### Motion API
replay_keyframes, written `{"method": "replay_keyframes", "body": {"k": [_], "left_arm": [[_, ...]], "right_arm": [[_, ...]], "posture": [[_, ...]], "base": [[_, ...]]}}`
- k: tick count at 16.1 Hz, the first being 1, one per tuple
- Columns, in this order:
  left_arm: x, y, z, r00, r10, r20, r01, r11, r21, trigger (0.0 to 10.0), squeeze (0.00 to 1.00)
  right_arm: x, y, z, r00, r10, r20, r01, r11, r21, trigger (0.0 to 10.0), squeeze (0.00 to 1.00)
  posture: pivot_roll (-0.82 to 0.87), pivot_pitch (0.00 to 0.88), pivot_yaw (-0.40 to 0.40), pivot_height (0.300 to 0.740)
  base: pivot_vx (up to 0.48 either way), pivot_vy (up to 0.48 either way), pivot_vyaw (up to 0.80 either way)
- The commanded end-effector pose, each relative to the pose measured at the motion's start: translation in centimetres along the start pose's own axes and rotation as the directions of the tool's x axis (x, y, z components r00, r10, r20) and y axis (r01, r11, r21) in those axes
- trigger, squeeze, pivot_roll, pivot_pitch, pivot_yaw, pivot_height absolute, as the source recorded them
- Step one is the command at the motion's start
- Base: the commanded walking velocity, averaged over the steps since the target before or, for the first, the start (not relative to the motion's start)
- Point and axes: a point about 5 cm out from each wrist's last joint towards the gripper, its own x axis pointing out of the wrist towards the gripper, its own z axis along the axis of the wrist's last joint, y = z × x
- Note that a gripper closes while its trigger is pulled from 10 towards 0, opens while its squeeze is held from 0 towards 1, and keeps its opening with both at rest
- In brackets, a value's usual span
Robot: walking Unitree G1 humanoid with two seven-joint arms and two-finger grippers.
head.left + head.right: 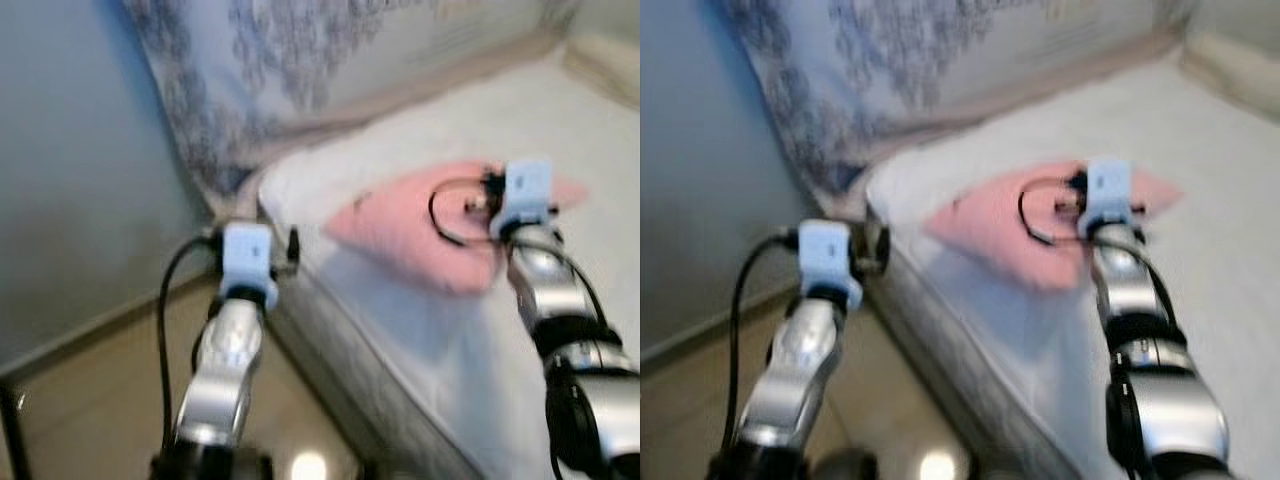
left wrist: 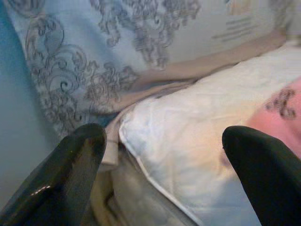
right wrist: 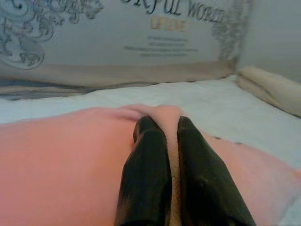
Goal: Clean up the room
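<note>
A pink cushion [image 1: 400, 230] hangs above the white sheet of the bed [image 1: 430, 340], near its head corner. My right gripper [image 3: 162, 125] holds the cushion up in the air, shut on a raised fold of its pink fabric [image 3: 61, 155] pinched between the two black fingers. My left gripper [image 2: 163, 136] is open with nothing between its fingers. It hovers beside the bed's corner [image 2: 141, 122], over the gap between the mattress and the wall. The pink cushion's edge [image 2: 282, 108] shows past one finger in the left wrist view.
A padded board with a grey scroll pattern [image 1: 300, 50] stands along the head of the bed. A blue-grey wall [image 1: 80, 180] closes the left side, with tan floor [image 1: 100, 390] below it. A cream pillow [image 1: 610, 60] lies at the far right.
</note>
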Motion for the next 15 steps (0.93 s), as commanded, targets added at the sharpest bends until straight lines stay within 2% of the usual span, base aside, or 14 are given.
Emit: {"method": "replay_keyframes", "body": {"k": [1, 5, 7, 11, 15], "left_arm": [[-0.21, 0.76, -0.16, 1.000, 0.015, -0.002, -0.015, 0.999, 0.031, 10.0, 0.00], [-0.08, 0.80, -0.45, 1.000, 0.019, -0.019, -0.018, 0.997, 0.073, 10.0, 0.00], [0.00, 0.18, -0.22, 1.000, -0.029, 0.001, 0.029, 0.995, 0.097, 10.0, 0.00], [0.05, 0.19, -0.06, 1.000, -0.030, 0.003, 0.029, 0.993, 0.113, 10.0, 0.00], [0.04, 0.36, 0.00, 1.000, -0.018, 0.010, 0.017, 0.994, 0.104, 10.0, 0.00]], "right_arm": [[0.48, 0.45, 1.13, 0.999, 0.001, 0.042, -0.001, 1.000, 0.003, 10.0, 0.00], [0.50, 0.28, 1.20, 0.999, 0.000, 0.047, -0.001, 1.000, 0.011, 10.0, 0.00], [0.45, -0.03, 1.35, 0.998, -0.019, 0.065, 0.018, 1.000, 0.019, 10.0, 0.00], [0.42, 0.02, 1.34, 0.998, -0.020, 0.066, 0.019, 1.000, 0.022, 10.0, 0.00], [0.42, 0.04, 1.39, 0.997, -0.021, 0.071, 0.020, 1.000, 0.017, 10.0, 0.00]], "posture": [[0.06, 0.059, -0.051, 0.740], [0.06, 0.064, -0.049, 0.740], [0.05, 0.064, -0.047, 0.740], [0.05, 0.067, -0.042, 0.740], [0.05, 0.069, -0.045, 0.740]], "base": [[0.000, 0.000, 0.64], [0.000, 0.000, 0.56], [0.000, 0.000, 0.51], [0.385, -0.278, 0.13], [0.432, 0.000, 0.00]]}}
